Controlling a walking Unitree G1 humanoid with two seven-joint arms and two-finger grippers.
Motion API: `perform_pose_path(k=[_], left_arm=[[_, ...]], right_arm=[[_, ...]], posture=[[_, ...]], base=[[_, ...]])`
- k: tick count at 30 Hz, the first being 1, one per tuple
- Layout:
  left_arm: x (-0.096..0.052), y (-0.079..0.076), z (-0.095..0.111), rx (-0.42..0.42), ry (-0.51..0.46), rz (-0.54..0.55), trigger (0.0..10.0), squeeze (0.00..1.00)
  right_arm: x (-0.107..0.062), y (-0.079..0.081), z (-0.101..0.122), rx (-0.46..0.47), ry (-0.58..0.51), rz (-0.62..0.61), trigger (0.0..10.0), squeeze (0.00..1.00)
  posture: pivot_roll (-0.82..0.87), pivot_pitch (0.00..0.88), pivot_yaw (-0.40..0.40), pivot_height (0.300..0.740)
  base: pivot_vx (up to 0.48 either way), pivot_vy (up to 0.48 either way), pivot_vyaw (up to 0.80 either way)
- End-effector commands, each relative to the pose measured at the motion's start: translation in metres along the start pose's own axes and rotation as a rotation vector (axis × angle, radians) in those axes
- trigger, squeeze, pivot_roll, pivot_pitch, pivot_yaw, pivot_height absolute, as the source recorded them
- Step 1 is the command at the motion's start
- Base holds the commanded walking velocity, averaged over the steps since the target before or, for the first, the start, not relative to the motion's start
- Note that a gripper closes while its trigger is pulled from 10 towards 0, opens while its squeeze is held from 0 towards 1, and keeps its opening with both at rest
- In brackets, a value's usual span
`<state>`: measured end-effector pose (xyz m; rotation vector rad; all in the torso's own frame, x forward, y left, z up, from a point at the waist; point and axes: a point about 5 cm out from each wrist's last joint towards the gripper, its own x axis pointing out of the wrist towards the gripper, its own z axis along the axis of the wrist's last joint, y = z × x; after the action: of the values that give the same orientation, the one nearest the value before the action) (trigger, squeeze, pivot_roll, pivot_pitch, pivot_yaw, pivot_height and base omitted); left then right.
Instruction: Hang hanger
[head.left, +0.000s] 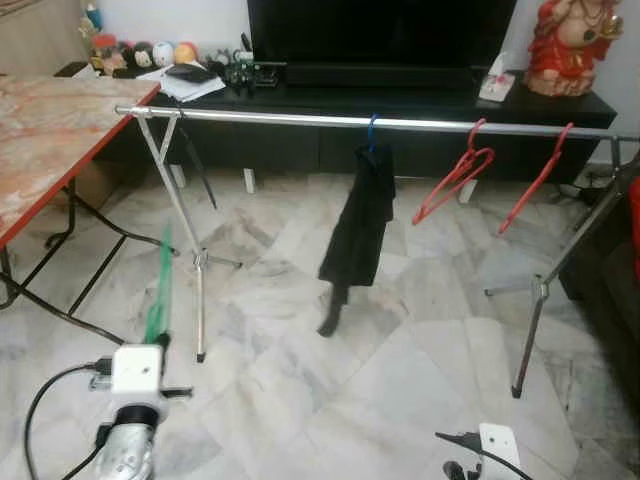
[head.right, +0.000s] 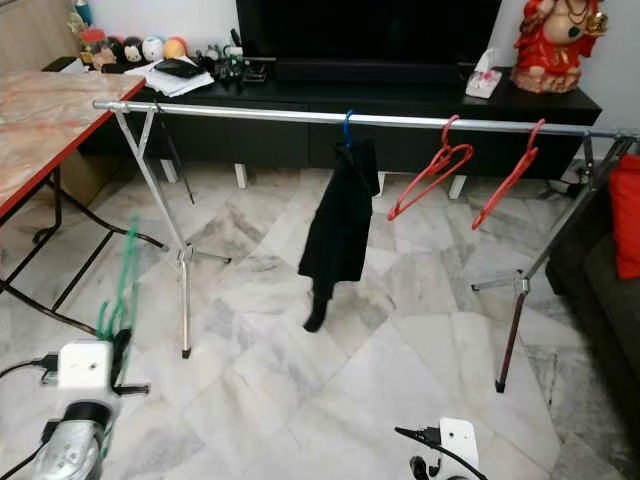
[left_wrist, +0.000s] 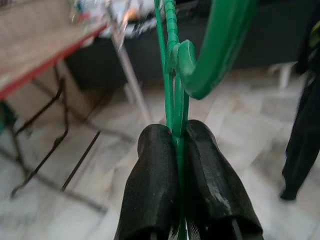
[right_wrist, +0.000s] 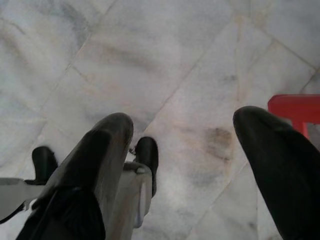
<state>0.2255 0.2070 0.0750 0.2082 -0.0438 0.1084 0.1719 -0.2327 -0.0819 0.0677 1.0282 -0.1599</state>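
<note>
1. While the rail waits ahead, the green hanger (head.left: 158, 300) stands upright in the left gripper (left_wrist: 180, 150), whose two black fingers are pressed tight on its thin frame just under the hook, presumably so the hook stays free to catch.
2. Measured from the drying rack's rail (head.left: 300, 118), the green hanger sits well below and nearer the robot, close to the rack's left legs, so I'd judge it must be lifted and carried forward.
3. On that rail a blue hanger carrying a black garment (head.left: 358, 225) hangs near the middle, with two empty red hangers (head.left: 455, 178) farther to the right; the bare stretch left of the garment looks the likeliest spot.
4. Low and well short of the rail, the right gripper (right_wrist: 185, 150) points at the marble floor (head.left: 400, 330), fingers spread wide and holding nothing.
5. Behind the rail stands a black TV console (head.left: 400, 105); a marble-topped table (head.left: 50, 130) lies beside its left end.
</note>
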Motion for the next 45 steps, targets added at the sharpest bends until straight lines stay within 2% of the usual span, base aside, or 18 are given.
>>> perform_pose_path(k=[1,7,18,25,40,45], left_arm=[[-0.003,-0.01,0.004,-0.026,-0.001,-0.011,10.0,0.0],[-0.011,-0.02,0.01,-0.049,0.042,-0.039,10.0,0.0],[-0.01,-0.017,0.012,-0.048,0.076,-0.039,10.0,0.0],[-0.009,-0.024,0.007,-0.078,0.11,-0.069,10.0,0.0],[-0.007,-0.027,-0.002,-0.086,0.128,-0.076,10.0,0.0],[-0.007,-0.028,-0.005,-0.088,0.135,-0.077,10.0,0.0]], right_arm=[[0.0,-0.003,-0.001,-0.005,0.002,-0.009,10.0,0.0],[0.0,-0.002,-0.002,-0.007,0.003,-0.003,10.0,0.0],[0.0,0.0,-0.002,-0.012,-0.004,0.002,10.0,0.0],[0.0,0.002,-0.004,-0.013,-0.004,0.01,10.0,0.0],[0.0,0.004,-0.004,-0.027,0.003,0.02,10.0,0.0],[0.0,0.004,-0.003,-0.043,0.003,0.034,10.0,0.0]], posture=[[-0.05,0.0,0.014,0.74],[-0.05,0.0,0.014,0.74],[-0.06,0.0,0.027,0.74],[-0.06,0.0,0.038,0.74],[-0.05,0.0,0.028,0.74],[-0.04,0.0,0.027,0.74]], base=[[0.0,0.0,0.0],[0.139,0.0,0.0],[0.342,0.0,0.0],[0.415,0.0,0.0],[0.48,0.0,0.0],[0.48,0.0,-0.59]])
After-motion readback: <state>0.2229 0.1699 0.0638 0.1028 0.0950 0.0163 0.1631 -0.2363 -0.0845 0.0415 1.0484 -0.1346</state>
